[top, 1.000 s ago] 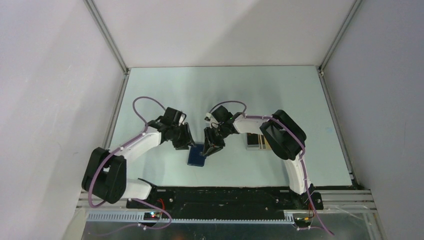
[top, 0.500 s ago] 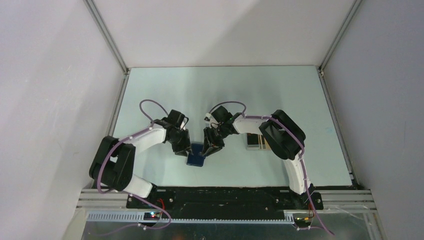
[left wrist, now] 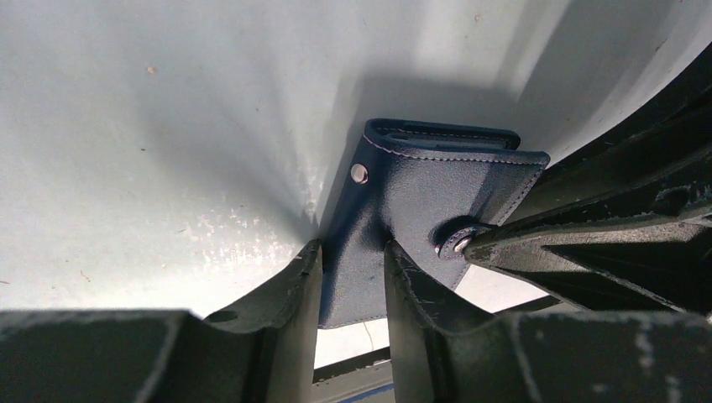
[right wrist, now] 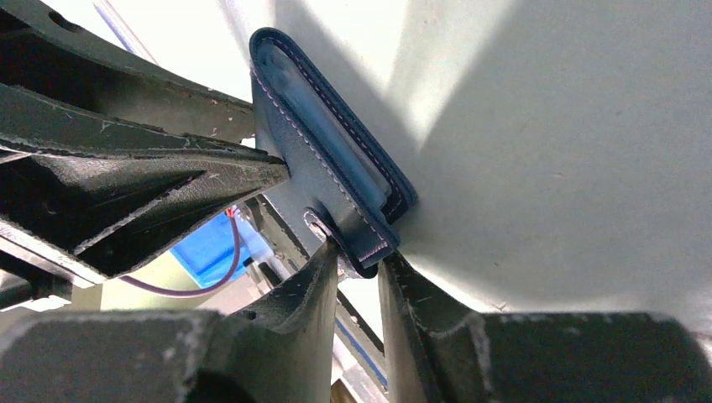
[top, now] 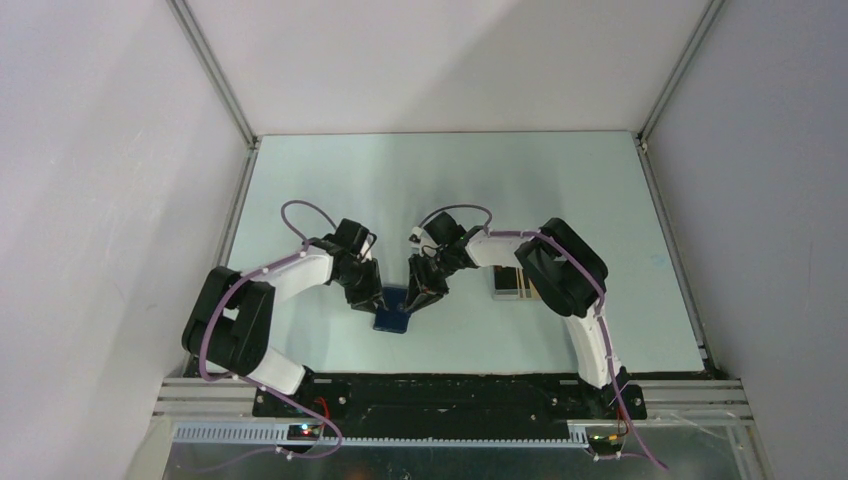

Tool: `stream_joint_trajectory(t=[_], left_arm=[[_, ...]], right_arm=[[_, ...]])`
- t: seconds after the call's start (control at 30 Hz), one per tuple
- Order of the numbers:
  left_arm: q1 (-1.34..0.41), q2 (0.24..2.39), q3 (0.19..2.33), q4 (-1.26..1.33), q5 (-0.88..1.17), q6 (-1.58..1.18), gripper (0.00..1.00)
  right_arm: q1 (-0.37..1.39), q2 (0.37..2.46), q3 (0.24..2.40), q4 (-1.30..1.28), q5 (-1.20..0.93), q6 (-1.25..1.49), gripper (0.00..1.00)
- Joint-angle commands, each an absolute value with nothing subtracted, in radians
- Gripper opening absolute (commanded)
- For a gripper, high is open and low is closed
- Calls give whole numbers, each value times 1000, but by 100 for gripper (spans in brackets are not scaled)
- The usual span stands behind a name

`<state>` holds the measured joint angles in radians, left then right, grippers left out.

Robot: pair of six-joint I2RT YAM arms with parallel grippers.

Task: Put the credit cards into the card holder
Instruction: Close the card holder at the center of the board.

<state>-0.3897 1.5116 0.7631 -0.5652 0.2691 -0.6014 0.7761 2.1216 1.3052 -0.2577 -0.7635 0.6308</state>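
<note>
Step (judged): opening holder [left wrist: 420, 193] | Left gripper [left wrist: 351, 256]: part open at holder's edge, closing | Right gripper [right wrist: 359, 256]: part open around its snap flap | Holder: between both grippers, near-centre worktop [top: 450, 180] | Next: pull flaps apart against a firm counter-hold, without slipping.

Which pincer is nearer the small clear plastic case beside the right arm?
Right. The right pincer is part open at the navy-blue folding card holder on the side facing the clear plastic case; the left pincer is part open at its far side, farther from the case.
</note>
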Motion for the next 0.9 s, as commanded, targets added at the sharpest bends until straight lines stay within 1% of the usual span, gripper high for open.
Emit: stream_joint_trajectory(t=[0.0,0.13,0.27,0.4,0.53,0.63,0.87], left_arm=[[-399,1554,759,-516,282,-590,35],[-399,1561,761,-515,282,-591,35],[-400,1562,759,-516,276,-595,34],[-399,1561,758,-516,270,-597,34],[-398,1569,758,-517,271,-598,33],[-398,1570,758,-516,270,-598,32],[-399,1570,758,-516,270,-601,30]], right_arm=[[799,2164,1307,-168,-788,645,27],[799,2158,1306,-169,-797,629,28],[796,2125,1280,-146,-792,631,32],[785,2087,1237,-103,-783,643,45],[759,2052,1170,-36,-787,680,53],[742,2046,1136,4,-807,717,52],[750,2071,1125,5,-792,730,41]])
